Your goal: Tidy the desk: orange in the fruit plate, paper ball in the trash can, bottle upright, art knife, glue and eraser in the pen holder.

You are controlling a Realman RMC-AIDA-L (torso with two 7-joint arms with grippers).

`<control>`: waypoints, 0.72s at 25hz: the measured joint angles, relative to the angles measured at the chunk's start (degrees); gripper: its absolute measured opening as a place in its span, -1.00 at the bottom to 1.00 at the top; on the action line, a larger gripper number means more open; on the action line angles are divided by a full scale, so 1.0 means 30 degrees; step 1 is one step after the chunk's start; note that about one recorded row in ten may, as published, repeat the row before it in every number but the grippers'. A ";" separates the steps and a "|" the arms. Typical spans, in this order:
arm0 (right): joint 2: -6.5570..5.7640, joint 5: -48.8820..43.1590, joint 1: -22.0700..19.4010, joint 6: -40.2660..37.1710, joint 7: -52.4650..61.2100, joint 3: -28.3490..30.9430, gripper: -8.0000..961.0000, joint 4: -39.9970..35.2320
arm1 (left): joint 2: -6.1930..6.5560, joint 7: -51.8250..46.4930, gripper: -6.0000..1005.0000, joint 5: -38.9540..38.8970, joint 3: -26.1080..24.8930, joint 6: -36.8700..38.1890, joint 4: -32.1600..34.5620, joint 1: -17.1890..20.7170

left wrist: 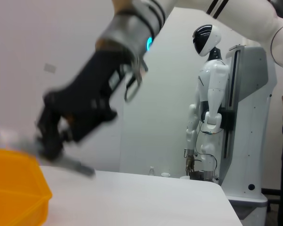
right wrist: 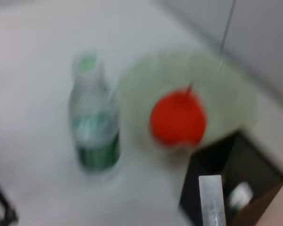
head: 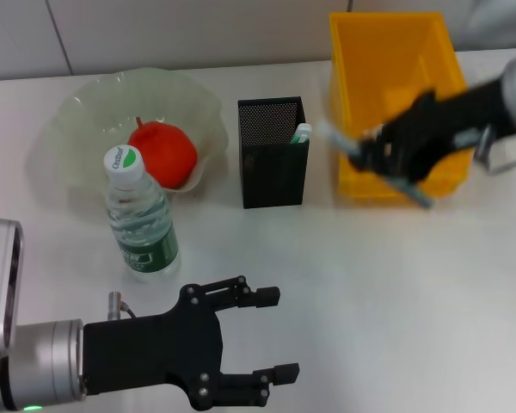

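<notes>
- The white desk (head: 396,292) carries everything; only the left wrist view shows a white humanoid robot (left wrist: 208,99) standing beyond its far edge.
- The yellow plastic bin (head: 387,60) sits at the far right corner.
- The translucent, wavy-edged fruit plate (head: 86,112) sits toward the far left and holds the orange-red fruit (head: 163,153).
- The black left gripper (head: 241,335) hovers at the near left edge, fingers spread wide and empty.
- The black right gripper (head: 387,155) hangs over the bin's near wall, blurred; a thin grey thing sticks out of it, but whether the fingers clamp it I cannot tell.
- The black mesh pen holder (head: 273,163) stands mid-desk with a white-and-green stick (head: 301,132) inside.
- The clear water bottle (head: 139,219) stands upright just beside the plate.
</notes>
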 joint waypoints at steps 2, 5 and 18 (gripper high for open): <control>0.0010 0.1185 -0.0052 -0.0126 -0.0111 0.1016 -0.69 0.0602 | 0.0001 0.0003 0.60 0.0000 -0.0001 0.0000 -0.0007 0.0007; 0.0021 0.3156 -0.0064 -0.0797 -0.0345 0.2559 -0.69 0.1083 | 0.0001 0.0008 0.60 0.0000 0.0026 -0.0001 -0.0010 -0.0030; 0.0036 1.0233 -0.0601 -0.5699 -0.5925 0.4482 -0.69 -0.3426 | -0.0030 0.0050 0.59 -0.0001 0.0030 -0.0005 -0.0037 -0.0052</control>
